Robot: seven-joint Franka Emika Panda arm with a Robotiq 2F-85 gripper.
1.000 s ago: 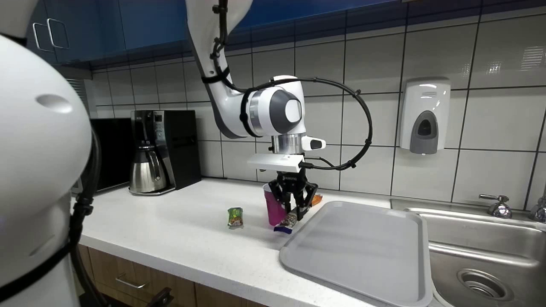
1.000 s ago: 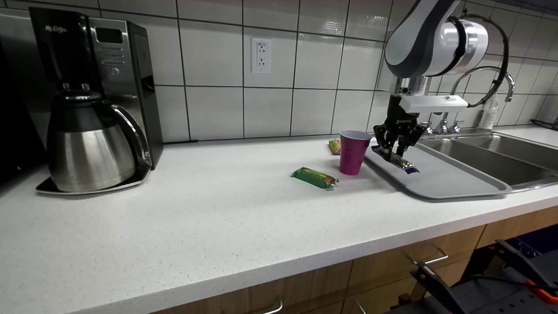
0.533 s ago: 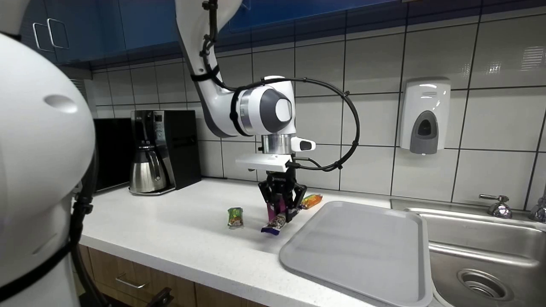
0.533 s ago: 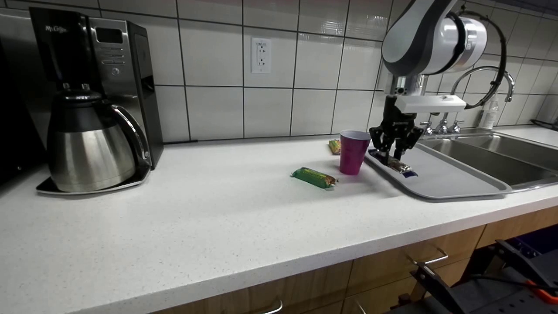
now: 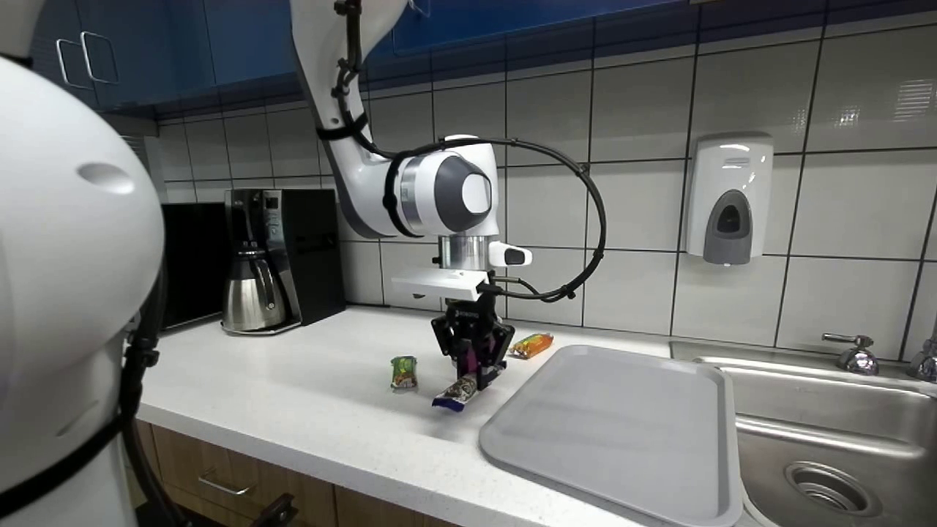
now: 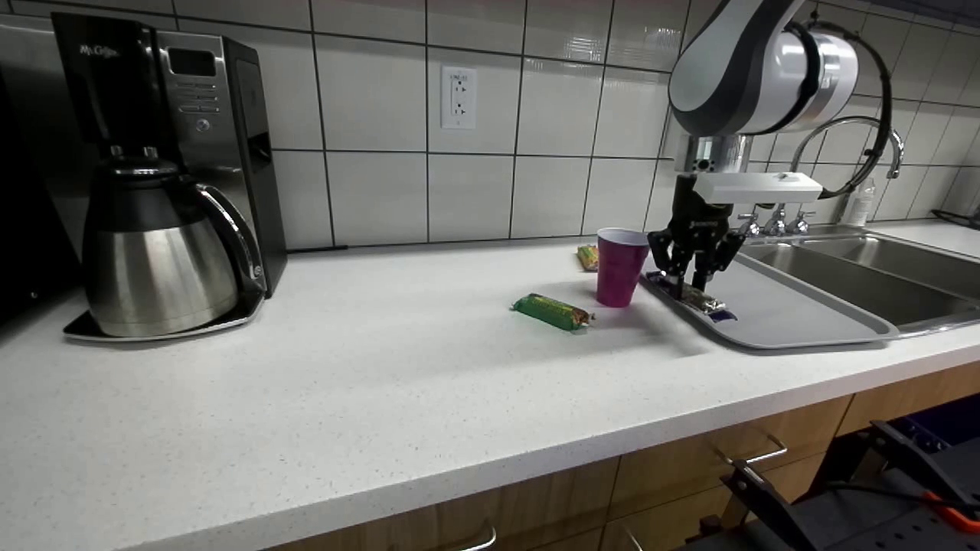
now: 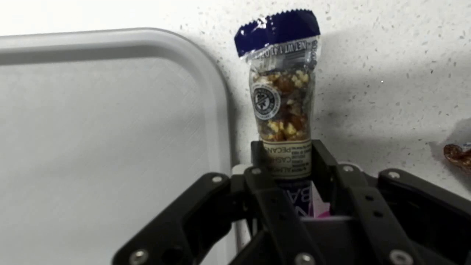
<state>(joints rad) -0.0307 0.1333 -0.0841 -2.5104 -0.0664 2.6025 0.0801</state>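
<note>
My gripper (image 7: 287,156) is shut on a nut bar (image 7: 283,99) with a clear wrapper and dark blue ends, its fingers on the bar's long sides. In an exterior view the gripper (image 5: 472,375) holds the bar (image 5: 457,392) low over the white counter, beside the grey tray (image 5: 615,439); whether it touches the counter, I cannot tell. A magenta cup (image 6: 622,268) stands upright close to the gripper, mostly hidden behind it in an exterior view. A green wrapped bar (image 6: 553,312) and an orange packet (image 5: 531,345) lie on the counter near the cup.
The sink (image 5: 820,424) borders the tray on its far side. A coffee maker (image 5: 293,256) with a steel carafe (image 6: 157,260) stands at the counter's other end. The tiled wall (image 6: 475,191) runs along the back. A soap dispenser (image 5: 730,197) hangs on it.
My gripper has moved away from the tray and a little lower, carrying the nut bar. It now covers most of the cup in an exterior view. The other things have not moved.
</note>
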